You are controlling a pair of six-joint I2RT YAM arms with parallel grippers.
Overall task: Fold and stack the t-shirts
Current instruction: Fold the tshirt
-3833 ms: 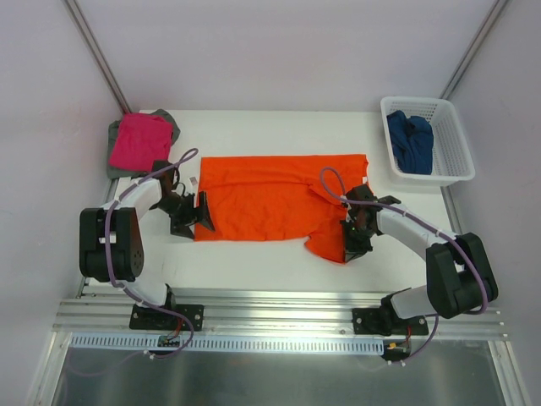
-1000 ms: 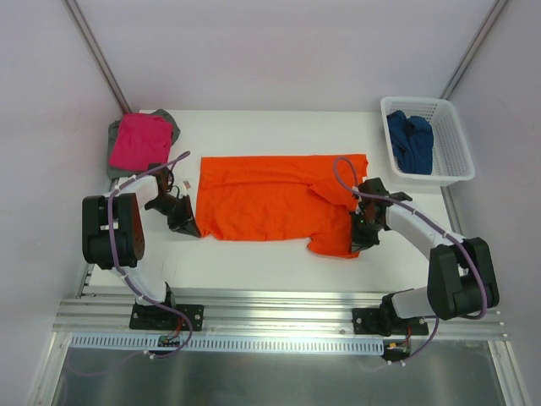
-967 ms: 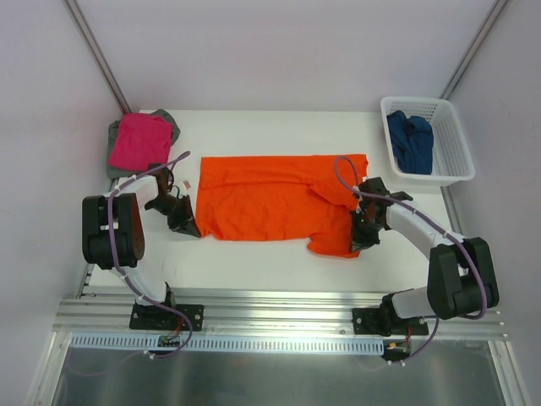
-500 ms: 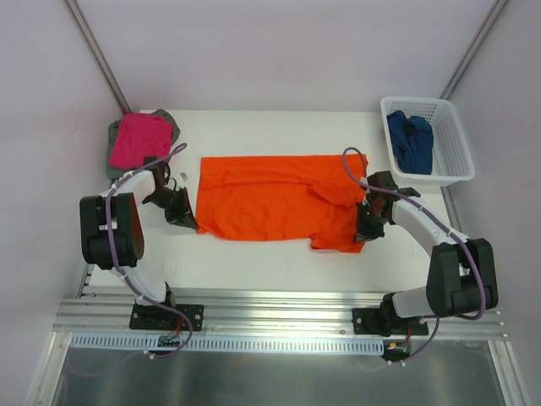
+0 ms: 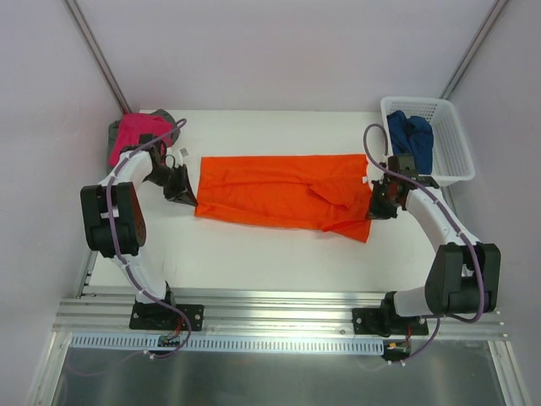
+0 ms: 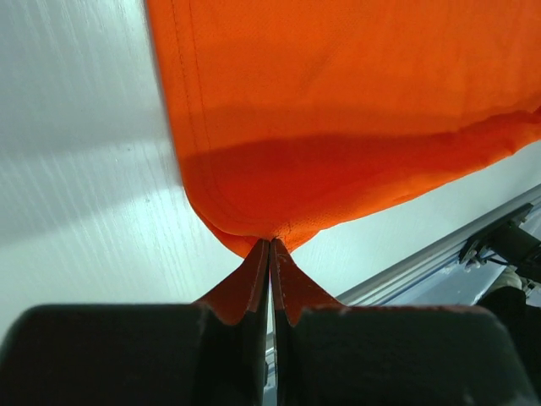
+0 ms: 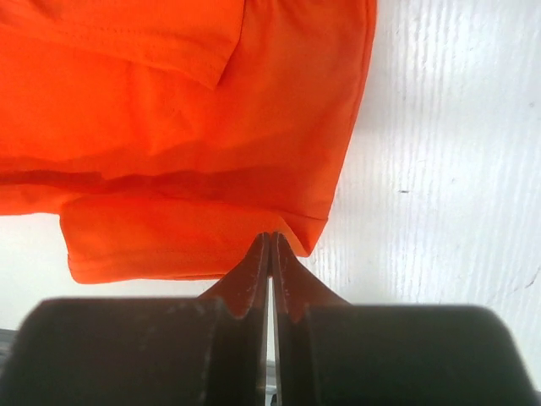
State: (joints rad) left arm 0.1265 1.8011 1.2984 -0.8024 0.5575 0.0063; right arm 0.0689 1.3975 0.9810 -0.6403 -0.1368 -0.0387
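While the worktop (image 5: 279, 254) has the orange t-shirt (image 5: 279, 190) spread across its middle, the first fold looks only half done.
Both ends pinched: left gripper (image 6: 269, 245) and right gripper (image 7: 270, 237) each clamped tight on a near hem corner. Next up, I reckon, lay both corners down in step so it lands flat.

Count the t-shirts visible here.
4: orange shirt spread mid-table, pink shirt atop grey shirt at the far-left corner, dark blue shirt in the basket. Others may be hidden underneath.
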